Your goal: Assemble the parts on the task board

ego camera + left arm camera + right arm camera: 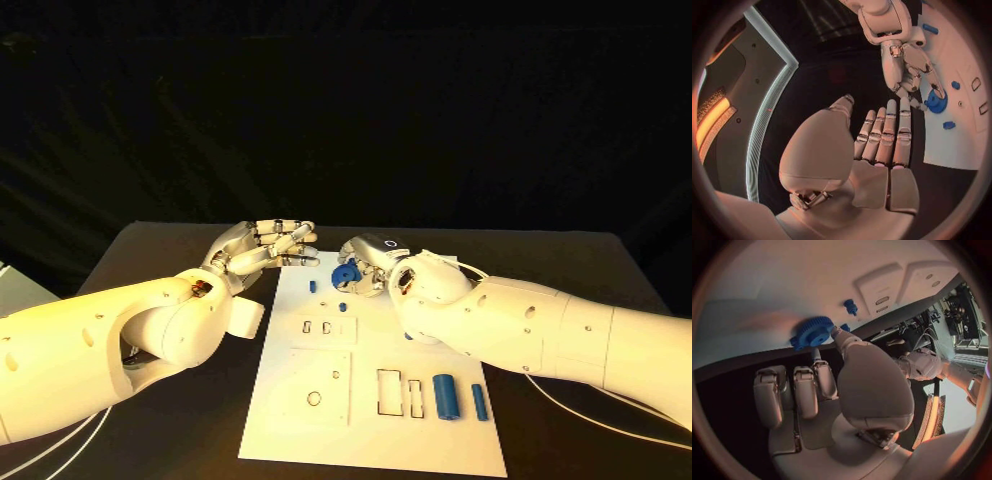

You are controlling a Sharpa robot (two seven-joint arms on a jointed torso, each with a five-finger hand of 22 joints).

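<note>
- Fingers (839,336) of the right hand (378,266) pinch a blue toothed gear (812,332) at the far end of the white task board (372,430), thumb and one fingertip on the gear's rim while the other fingers lie curled side by side below it.
- Left hand (265,246) hovers just beside the board's far left corner, holding nothing; its fingers (887,134) are stretched out straight and pressed close together, thumb set apart.
- Gear (346,276) sits over the board's far middle, close to a small blue peg (849,306) standing upright in the board.
- Another small blue part (313,286) stands just left of the gear in the head view.
- Two blue cylinders, one thick (447,397) and one thin (479,402), lie side by side near the board's near right edge, beside two rectangular slots (389,392).
- Raised white plates with small cut-outs (326,328) occupy the board's left half.
- Board rests on the black table (591,250), both white arms reaching in from the sides.
</note>
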